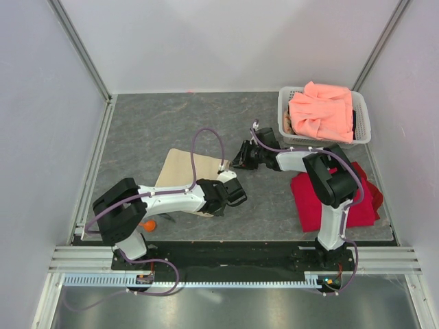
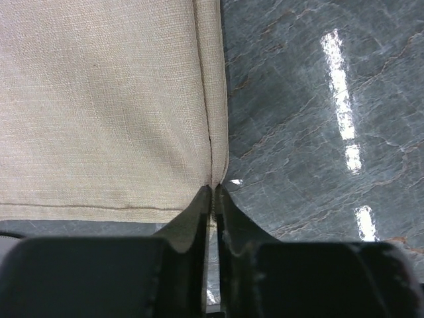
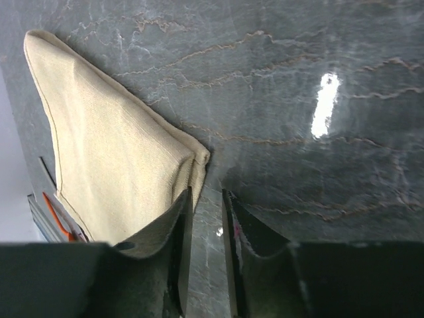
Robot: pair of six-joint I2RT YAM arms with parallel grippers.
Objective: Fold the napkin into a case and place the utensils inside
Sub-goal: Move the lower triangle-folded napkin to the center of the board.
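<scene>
Grey marbled desk (image 1: 274, 130) carries a white basket (image 1: 282, 116) at the far right, filled with a salmon-pink cloth (image 1: 322, 113). A red cloth (image 1: 309, 202) lies near right, partly under the right arm. Beige napkin (image 1: 182, 171) lies folded left of centre, its near edge covered by the left arm. Orange spoon (image 1: 148, 223) shows only in part beside that arm. A thin dark utensil (image 1: 167, 218) next to it is hard to make out. Left fingers (image 2: 204, 202) are almost closed, pinching the napkin's folded edge. Right fingers (image 3: 184, 212) stand narrowly parted, holding nothing, with the napkin's corner just at one fingertip.
</scene>
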